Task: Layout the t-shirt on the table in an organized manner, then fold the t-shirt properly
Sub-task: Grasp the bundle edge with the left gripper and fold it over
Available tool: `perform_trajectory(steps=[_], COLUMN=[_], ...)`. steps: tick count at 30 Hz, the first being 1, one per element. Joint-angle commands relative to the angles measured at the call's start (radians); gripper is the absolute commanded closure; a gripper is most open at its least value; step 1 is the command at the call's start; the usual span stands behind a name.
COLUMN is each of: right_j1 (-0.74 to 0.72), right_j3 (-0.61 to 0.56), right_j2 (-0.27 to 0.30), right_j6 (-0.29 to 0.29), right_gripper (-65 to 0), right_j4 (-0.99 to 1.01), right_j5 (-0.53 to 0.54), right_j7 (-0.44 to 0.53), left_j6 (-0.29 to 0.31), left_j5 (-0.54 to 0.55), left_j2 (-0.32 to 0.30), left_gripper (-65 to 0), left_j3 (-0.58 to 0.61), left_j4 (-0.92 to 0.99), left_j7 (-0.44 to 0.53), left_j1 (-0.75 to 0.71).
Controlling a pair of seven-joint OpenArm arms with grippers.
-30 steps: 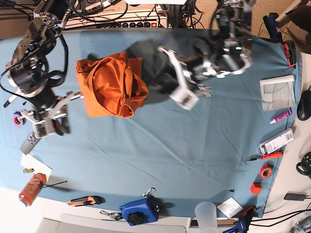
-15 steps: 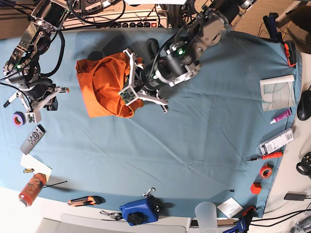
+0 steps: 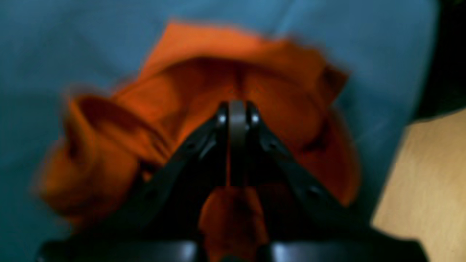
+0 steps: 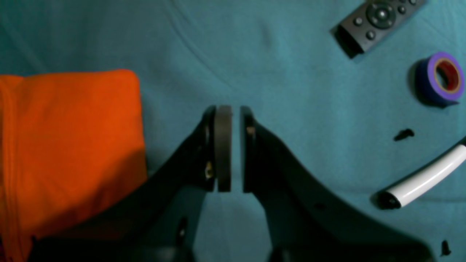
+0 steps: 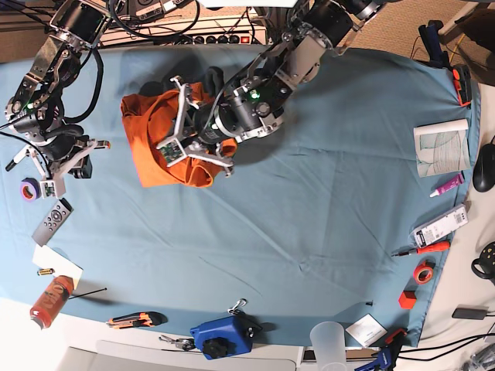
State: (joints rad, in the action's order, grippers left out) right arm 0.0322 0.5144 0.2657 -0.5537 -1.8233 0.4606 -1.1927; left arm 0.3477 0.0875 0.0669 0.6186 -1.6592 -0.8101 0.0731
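The orange t-shirt [image 5: 151,147] lies crumpled in a heap at the back left of the teal table [image 5: 309,232]. My left gripper [image 5: 186,124] hovers over the heap. In the blurred left wrist view its pads [image 3: 236,120] are pressed together above the t-shirt [image 3: 102,171], and no fabric is clearly pinched between them. My right gripper [image 5: 62,171] hangs over bare table [image 4: 291,91] to the left of the shirt. Its jaws [image 4: 233,109] are almost shut, with a thin slit and nothing in it. The t-shirt's edge [image 4: 69,145] lies beside it, not touched.
A black remote [image 4: 375,18], a purple tape roll [image 4: 440,78] and a white marker [image 4: 426,178] lie close to the right gripper. An orange can [image 5: 50,300], a box cutter [image 5: 135,318], a blue tool [image 5: 223,336] and a clear cup [image 5: 329,340] line the front edge. Small items and papers [image 5: 441,147] sit at the right.
The left arm swung left from mid-table onto the t-shirt and its gripper closed. The right arm drew back toward the left edge, then stayed put.
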Motion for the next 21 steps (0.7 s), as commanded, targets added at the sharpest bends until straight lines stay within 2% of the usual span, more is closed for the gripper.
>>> perform_trajectory(steps=[1,5,10,14,18,21], right_j1=[-0.016,-0.016,-0.016,-0.015,-0.015,-0.015], right_j3=[0.005,0.005,0.005,0.005,0.003,0.002], right_j2=[0.014,0.014,0.014,0.014,0.014,0.014], right_j6=[-0.003,-0.015,-0.037,-0.048,-0.115,-0.144], right_gripper=[-4.4,-4.4,-4.4,-4.4,-4.4,-4.4], right_j4=[-0.014,-0.014,-0.014,-0.014,-0.014,-0.014], right_j5=[0.017,0.048,0.047,0.064,0.155,0.254], right_j7=[0.021,0.021,0.023,0.021,0.009,-0.035], left_j6=[0.001,0.0,-0.141,-0.149,-0.154,-0.235], left_j5=[0.008,-0.003,-0.072,-0.077,-0.081,-0.142], left_j2=[0.016,0.016,0.016,0.015,0.005,0.005], left_gripper=[0.0,0.0,0.0,0.0,0.0,0.0], left_j3=[0.001,0.0,0.0,0.0,0.0,0.0], left_j4=[0.013,0.086,0.03,0.002,0.002,0.002], left_j7=[0.026,0.019,-0.095,-0.176,-0.253,-0.305], left_j1=[0.013,0.012,0.013,0.01,-0.002,-0.004])
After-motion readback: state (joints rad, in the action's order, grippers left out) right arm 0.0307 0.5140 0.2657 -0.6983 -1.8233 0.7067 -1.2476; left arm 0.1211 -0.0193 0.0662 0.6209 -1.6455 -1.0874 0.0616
